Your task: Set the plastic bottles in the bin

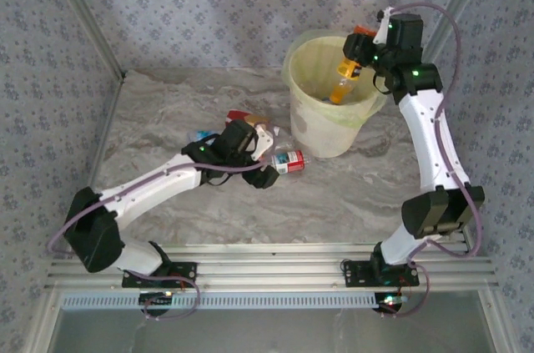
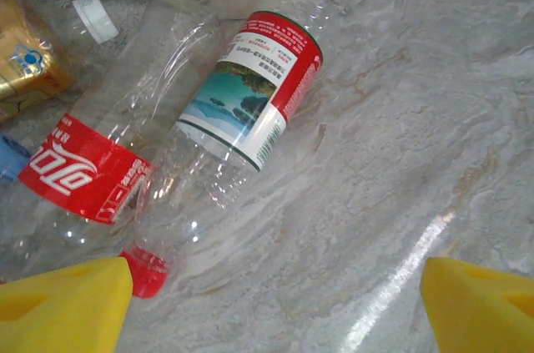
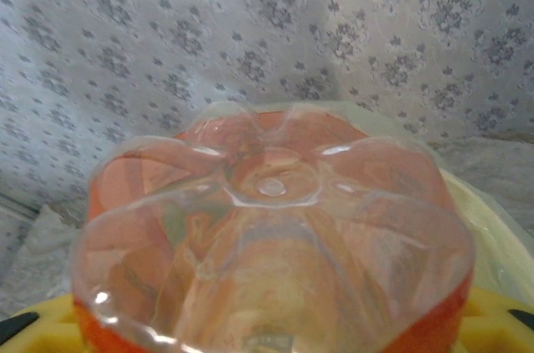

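At upper right of the overhead view, above the mouth of the cream bin point(image 1: 321, 132) with its pale yellow-green liner point(image 1: 294, 69): the right gripper point(image 1: 360, 51), clamped on an orange-tinted bottle point(image 1: 342, 82) tilted neck-down into the opening. From the right wrist camera, centre frame, that bottle's clear petalled base, flanked at the bottom corners by yellow pads point(image 3: 496, 320). At centre of the overhead view, low over the marble-patterned table point(image 1: 167, 103), the left gripper point(image 1: 269, 159), spread wide and holding nothing. From the left wrist camera, yellow fingertips point(image 2: 62, 303) well apart at the bottom corners. Above them, flat on the table just beside the bin's base, a scenic-label bottle point(image 2: 250, 94), red cap point(image 2: 146, 274) just beside the fingertip at lower left. Alongside, at left of frame, a cola-label bottle point(image 2: 83, 171).
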Controlling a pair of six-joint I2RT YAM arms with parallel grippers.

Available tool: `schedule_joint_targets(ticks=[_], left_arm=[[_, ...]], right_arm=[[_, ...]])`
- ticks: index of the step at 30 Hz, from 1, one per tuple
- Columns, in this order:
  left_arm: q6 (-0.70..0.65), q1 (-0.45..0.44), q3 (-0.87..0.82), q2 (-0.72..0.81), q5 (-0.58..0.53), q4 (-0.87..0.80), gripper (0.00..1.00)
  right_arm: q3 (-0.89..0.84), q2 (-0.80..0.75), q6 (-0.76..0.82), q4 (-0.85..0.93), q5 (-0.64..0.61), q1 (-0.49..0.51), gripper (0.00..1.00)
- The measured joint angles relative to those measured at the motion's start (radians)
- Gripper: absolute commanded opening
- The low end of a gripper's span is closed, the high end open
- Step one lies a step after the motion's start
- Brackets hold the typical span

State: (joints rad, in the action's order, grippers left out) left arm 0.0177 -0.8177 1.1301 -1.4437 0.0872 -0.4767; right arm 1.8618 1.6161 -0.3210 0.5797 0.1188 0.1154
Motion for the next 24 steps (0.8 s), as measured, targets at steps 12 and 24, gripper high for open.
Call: schedule_joint_targets(ticks=[12,24], left_arm=[[-0.135,0.019,0.203,-0.313,-0.014,-0.074,0.8],[-0.214,0.019,0.294,-0.468,-0.036,-0.126,0.77]], right_arm=[[-0.021,-0.012,0.075,0.096,-0.026,0.027,0.9],[-0.317,-0.407,0.065,0.132,-0.005,0.028,0.91]])
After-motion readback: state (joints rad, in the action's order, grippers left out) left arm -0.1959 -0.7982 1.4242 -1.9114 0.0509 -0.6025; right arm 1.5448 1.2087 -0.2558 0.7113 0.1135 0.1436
